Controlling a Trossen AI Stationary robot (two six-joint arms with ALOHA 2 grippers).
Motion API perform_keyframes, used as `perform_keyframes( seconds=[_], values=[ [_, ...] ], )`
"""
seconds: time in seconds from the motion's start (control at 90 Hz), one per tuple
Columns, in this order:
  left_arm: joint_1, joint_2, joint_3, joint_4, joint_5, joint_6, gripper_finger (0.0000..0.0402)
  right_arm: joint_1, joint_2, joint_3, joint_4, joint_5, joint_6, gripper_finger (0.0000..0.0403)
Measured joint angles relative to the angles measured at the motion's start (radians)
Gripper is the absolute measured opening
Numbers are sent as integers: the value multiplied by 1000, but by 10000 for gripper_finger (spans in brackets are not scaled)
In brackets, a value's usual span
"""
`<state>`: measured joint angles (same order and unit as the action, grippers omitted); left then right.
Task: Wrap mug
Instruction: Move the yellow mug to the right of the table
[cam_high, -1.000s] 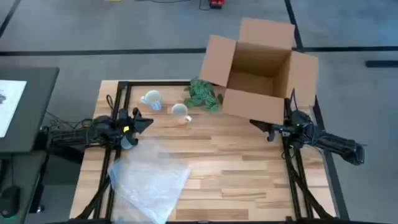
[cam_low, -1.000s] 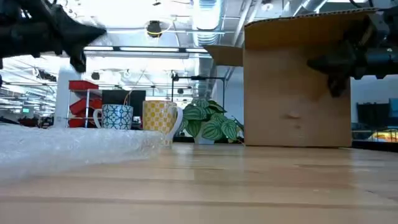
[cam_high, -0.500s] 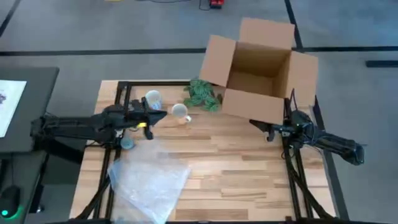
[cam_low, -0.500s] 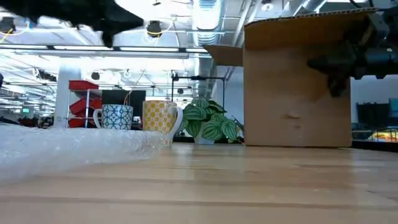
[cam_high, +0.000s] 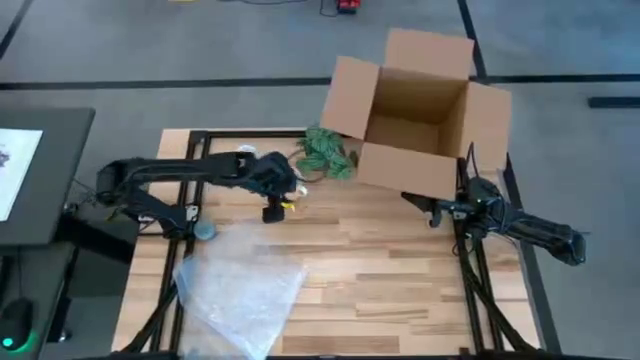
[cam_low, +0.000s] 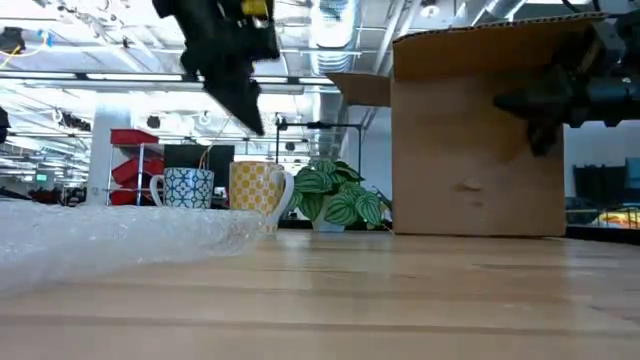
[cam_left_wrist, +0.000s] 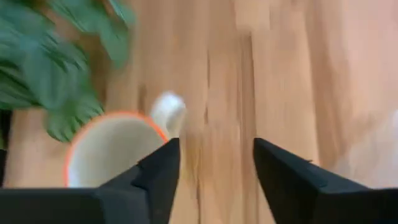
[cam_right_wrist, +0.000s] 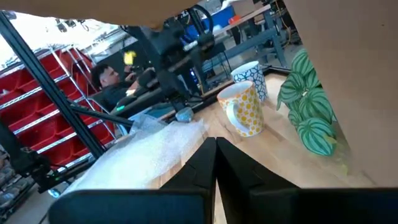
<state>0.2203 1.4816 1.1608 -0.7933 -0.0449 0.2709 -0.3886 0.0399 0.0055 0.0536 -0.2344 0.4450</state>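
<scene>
A yellow dotted mug (cam_low: 258, 190) with an orange rim (cam_left_wrist: 109, 152) stands on its base on the wooden table (cam_high: 400, 270), next to a blue patterned mug (cam_low: 188, 188). My left gripper (cam_left_wrist: 214, 146) hangs above the yellow mug, pointing down. It is open, with one finger over the mug's rim near the handle (cam_left_wrist: 168, 109) and nothing between the fingers. In the low view the left gripper (cam_low: 250, 115) is well clear of the mug's top. A sheet of bubble wrap (cam_high: 240, 290) lies flat at the near left. My right gripper (cam_high: 430, 210) waits shut at the right, beside the box.
An open cardboard box (cam_high: 420, 110) stands at the far right. A small green plant (cam_high: 325, 150) sits between the box and the mugs. A person (cam_right_wrist: 109, 78) shows beyond the table's left side. Bare wood lies between the bubble wrap and the right arm.
My left gripper has swung from above the bubble wrap's far edge toward the table's right and far side. It now stands over the yellow mug and has tipped from level to pointing down. The mugs, the wrap and my right arm have kept still.
</scene>
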Motion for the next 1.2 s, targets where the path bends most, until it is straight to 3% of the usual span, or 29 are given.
perform_keyframes(
  seconds=[0.233,0.411,0.522,0.711,0.9,1.2],
  values=[
    [25,113,11,1,-116,30,209,0,0,0,0,0,0,0],
    [30,153,11,17,-121,39,188,0,0,0,0,0,0,0],
    [28,157,11,16,-121,39,142,0,0,0,0,0,0,0],
    [24,154,12,21,-167,35,16,0,0,0,0,0,0,0],
    [-19,154,13,20,-182,22,5,0,0,0,0,0,0,0],
    [-226,164,130,85,-73,-77,2,0,0,0,0,0,0,0]
  ],
)
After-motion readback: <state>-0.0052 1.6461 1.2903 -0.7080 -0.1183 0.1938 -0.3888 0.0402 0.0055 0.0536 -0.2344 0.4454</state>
